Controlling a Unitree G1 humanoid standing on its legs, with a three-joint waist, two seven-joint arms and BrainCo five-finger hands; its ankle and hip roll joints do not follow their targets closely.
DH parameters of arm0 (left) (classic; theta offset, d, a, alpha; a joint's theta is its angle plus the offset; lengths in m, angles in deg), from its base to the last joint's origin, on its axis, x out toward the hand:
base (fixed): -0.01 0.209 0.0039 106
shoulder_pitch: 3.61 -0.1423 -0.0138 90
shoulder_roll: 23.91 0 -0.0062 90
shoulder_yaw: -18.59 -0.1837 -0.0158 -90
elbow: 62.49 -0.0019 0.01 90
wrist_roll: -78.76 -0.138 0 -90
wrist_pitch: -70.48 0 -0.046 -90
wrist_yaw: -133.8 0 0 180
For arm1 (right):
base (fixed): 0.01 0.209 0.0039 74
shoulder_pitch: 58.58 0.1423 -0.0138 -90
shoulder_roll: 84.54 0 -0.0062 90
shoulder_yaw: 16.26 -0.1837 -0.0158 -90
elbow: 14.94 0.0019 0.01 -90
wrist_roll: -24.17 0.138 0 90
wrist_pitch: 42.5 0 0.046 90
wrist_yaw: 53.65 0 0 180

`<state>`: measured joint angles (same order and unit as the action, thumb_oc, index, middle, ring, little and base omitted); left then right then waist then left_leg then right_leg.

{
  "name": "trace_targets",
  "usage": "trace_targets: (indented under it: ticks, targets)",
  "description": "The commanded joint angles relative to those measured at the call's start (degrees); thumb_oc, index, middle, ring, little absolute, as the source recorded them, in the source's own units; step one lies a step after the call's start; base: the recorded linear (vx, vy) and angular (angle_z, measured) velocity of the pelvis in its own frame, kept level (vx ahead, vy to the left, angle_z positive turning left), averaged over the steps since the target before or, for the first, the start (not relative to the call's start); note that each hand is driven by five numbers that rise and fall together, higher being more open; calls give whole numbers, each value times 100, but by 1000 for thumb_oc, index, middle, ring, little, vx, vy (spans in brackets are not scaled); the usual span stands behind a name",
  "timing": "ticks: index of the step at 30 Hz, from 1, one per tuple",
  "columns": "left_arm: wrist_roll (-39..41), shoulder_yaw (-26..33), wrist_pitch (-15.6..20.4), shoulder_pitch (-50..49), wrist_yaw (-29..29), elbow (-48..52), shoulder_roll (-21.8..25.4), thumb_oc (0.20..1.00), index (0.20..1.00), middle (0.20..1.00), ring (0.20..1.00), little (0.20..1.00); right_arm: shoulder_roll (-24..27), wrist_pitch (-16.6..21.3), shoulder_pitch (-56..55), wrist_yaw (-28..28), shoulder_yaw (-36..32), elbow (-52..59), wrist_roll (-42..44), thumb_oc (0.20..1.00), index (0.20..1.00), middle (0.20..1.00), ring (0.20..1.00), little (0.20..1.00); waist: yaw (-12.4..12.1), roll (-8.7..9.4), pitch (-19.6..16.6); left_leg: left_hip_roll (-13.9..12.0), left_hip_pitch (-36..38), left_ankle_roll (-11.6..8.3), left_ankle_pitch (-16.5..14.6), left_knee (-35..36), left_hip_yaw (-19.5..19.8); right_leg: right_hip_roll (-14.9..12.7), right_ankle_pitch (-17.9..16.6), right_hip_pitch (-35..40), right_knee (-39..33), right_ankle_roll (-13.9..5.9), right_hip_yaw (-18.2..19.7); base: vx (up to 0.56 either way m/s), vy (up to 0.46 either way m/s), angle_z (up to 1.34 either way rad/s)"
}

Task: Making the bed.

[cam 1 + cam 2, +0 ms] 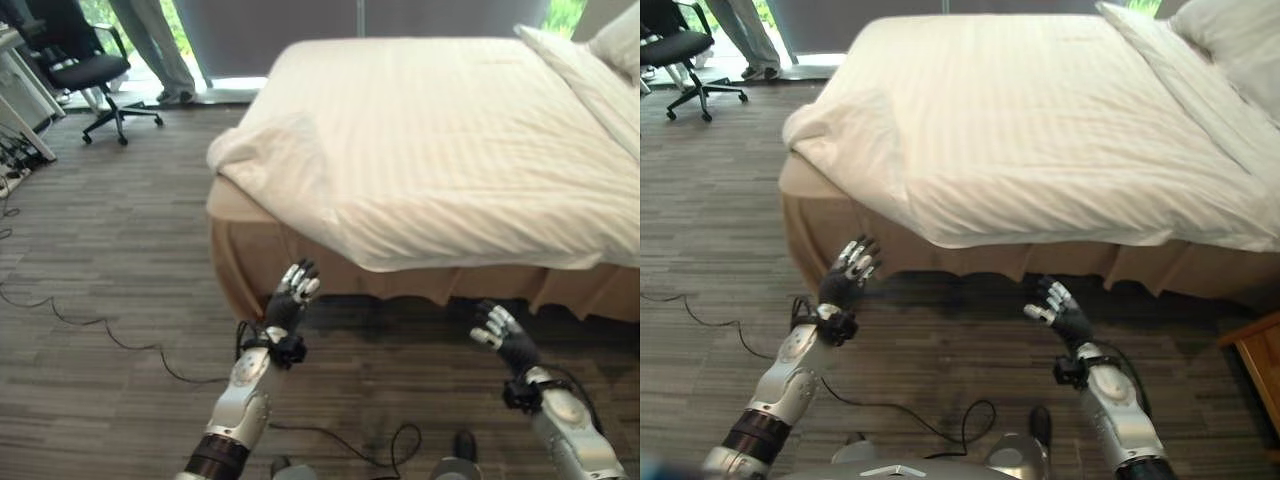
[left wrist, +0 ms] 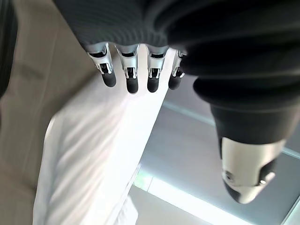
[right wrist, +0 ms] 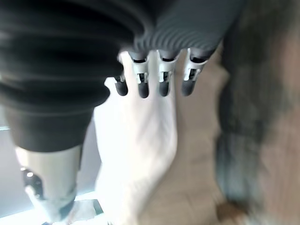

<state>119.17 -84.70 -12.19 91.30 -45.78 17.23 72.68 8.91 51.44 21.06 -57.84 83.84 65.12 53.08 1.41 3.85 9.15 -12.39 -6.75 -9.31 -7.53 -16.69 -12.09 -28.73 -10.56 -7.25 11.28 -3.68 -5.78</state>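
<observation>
The bed (image 1: 300, 275) stands ahead of both hands, its white duvet (image 1: 450, 150) spread over the mattress with one corner bunched just beyond the left hand (image 1: 291, 297). The cloth looks soft, light and limp, best pinched at its hanging edge. The right hand (image 1: 500, 331) hovers below that edge; both are relaxed and hold nothing

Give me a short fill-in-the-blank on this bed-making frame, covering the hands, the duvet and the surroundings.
1. Both the left hand and the right hand hang in front of the bed's near side with fingers ____.
2. The white duvet is bunched up at the bed's near-____ corner.
3. Below the duvet's edge hangs a tan bed ____.
4. On the floor beside the person's legs stands a black office ____.

Missing words: open; left; skirt; chair
</observation>
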Motion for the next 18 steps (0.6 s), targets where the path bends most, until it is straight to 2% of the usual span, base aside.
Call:
trace_targets:
  ticks: [1, 2, 3, 4, 6, 7, 8, 9, 10, 11, 14, 15, 16, 17, 18]
  targets:
    - [0, 359, 311, -299, 89, 678, 101, 1000, 1000, 1000, 1000, 1000, -68, 217, 600, -89, 209, 265, 715, 1000, 1000, 1000, 1000, 1000, 122, -428, 98, 141, 266, 613, 1018, 1189, -32, 93, -756, 652, 1249, -549, -134, 278, 621, 20]
    - [-75, 324, 270, -337, 169, 603, 173, 1000, 1000, 1000, 1000, 1000, -73, 139, 545, -324, 432, 273, 889, 1000, 1000, 1000, 1000, 1000, 290, -594, 178, 359, 477, 724, 1069, 1495, 81, 715, -318, 178, 1930, -495, 52, 391, 802, 23]
    - [-106, 321, 249, -355, 213, 566, 173, 1000, 1000, 1000, 1000, 1000, -46, 117, 489, -394, 475, 346, 947, 1000, 1000, 1000, 1000, 1000, 367, -629, 190, 489, 582, 751, 1071, 1638, 77, 912, -33, -19, 2054, -472, -140, 313, 547, 57]
    - [-106, 322, 249, -356, 214, 566, 172, 1000, 1000, 1000, 1000, 1000, -45, 116, 489, -394, 476, 347, 948, 1000, 1000, 1000, 1000, 1000, 374, -636, 181, 484, 570, 749, 1079, 1643, 85, 916, -38, -24, 2048, -468, -151, 218, 342, 75]
    - [-193, 260, 237, -305, 236, 498, 176, 1000, 1000, 1000, 1000, 1000, 38, 84, 400, -495, 488, 428, 1038, 1000, 1000, 1000, 1000, 1000, 523, -661, 264, 713, 782, 773, 1055, 1824, 145, 1363, 656, -169, 1845, -346, -608, 193, 264, 89]
    - [-193, 260, 237, -305, 236, 498, 176, 1000, 1000, 1000, 1000, 1000, 38, 84, 400, -495, 488, 428, 1038, 1000, 1000, 1000, 1000, 1000, 523, -661, 264, 713, 782, 773, 1055, 1824, 145, 1363, 656, -169, 1845, -346, -608, 372, 274, 69]
    - [-257, 141, 233, -142, 258, 273, 98, 1000, 1000, 1000, 1000, 1000, 257, 45, 402, -543, 515, 382, 663, 1000, 1000, 1000, 1000, 1000, 627, -459, 216, 1046, 981, 789, 863, 1871, 309, 2493, 1319, -28, 676, -239, -373, 364, 197, 38]
    - [-254, 117, 241, -130, 275, 257, 32, 1000, 1000, 1000, 1000, 1000, 285, 51, 350, -548, 456, 444, 745, 1000, 1000, 1000, 1000, 1000, 631, -377, 173, 1160, 1047, 815, 789, 1875, 340, 2706, 1309, 67, 297, -189, -177, 442, 224, 37]
    - [-262, 87, 241, -118, 266, 202, -31, 1000, 1000, 1000, 1000, 1000, 310, 63, 312, -571, 417, 503, 778, 1000, 1000, 1000, 1000, 1000, 621, -303, 114, 1246, 1054, 841, 726, 1831, 356, 2837, 1257, 183, -8, -94, -45, 229, 58, 41]
    - [-294, 96, 262, -96, 228, 150, -67, 1000, 1000, 1000, 1000, 1000, 326, 65, 255, -598, 373, 544, 753, 1000, 1000, 1000, 1000, 1000, 553, -204, 68, 1307, 1044, 869, 602, 1722, 341, 2796, 1212, 352, -252, -25, -110, 186, 31, 50]
    - [-279, 48, 227, -194, 235, 160, -199, 1000, 1000, 1000, 1000, 1000, 298, 80, 248, -562, 341, 549, 799, 1000, 1000, 1000, 1000, 1000, 452, -70, 12, 1314, 965, 864, 465, 1282, 255, 2816, 1158, 657, -651, -28, 78, 130, -35, 0]
    - [-239, 101, 224, -253, 234, 198, -221, 1000, 1000, 1000, 1000, 1000, 288, 90, 293, -559, 359, 486, 802, 1000, 1000, 1000, 1000, 1000, 366, -7, 48, 1220, 795, 758, 468, 547, 104, 2767, 1122, 829, -823, -18, -28, 92, -69, -26]
    - [-171, 101, 203, -293, 274, 239, -240, 1000, 1000, 1000, 1000, 1000, 304, 94, 292, -560, 356, 479, 825, 1000, 1000, 1000, 1000, 1000, 347, 54, 44, 1140, 575, 688, 599, 25, 6, 2747, 1114, 883, -907, -6, 34, 72, -70, -54]
    - [-108, 88, 197, -314, 315, 295, -267, 1000, 1000, 1000, 1000, 1000, 332, 105, 279, -572, 349, 485, 861, 1000, 1000, 1000, 1000, 1000, 287, 66, 131, 1057, 186, 501, 825, -883, 91, 2776, 1140, 993, -958, 74, 165, 52, -31, -82]
    - [-119, 76, 198, -325, 321, 303, -276, 1000, 1000, 1000, 1000, 1000, 376, 97, 278, -603, 351, 473, 841, 1000, 1000, 1000, 1000, 1000, 228, 92, 175, 1047, -67, 396, 1058, -1306, 194, 2749, 1172, 1026, -966, 125, 184, 60, 29, -86]
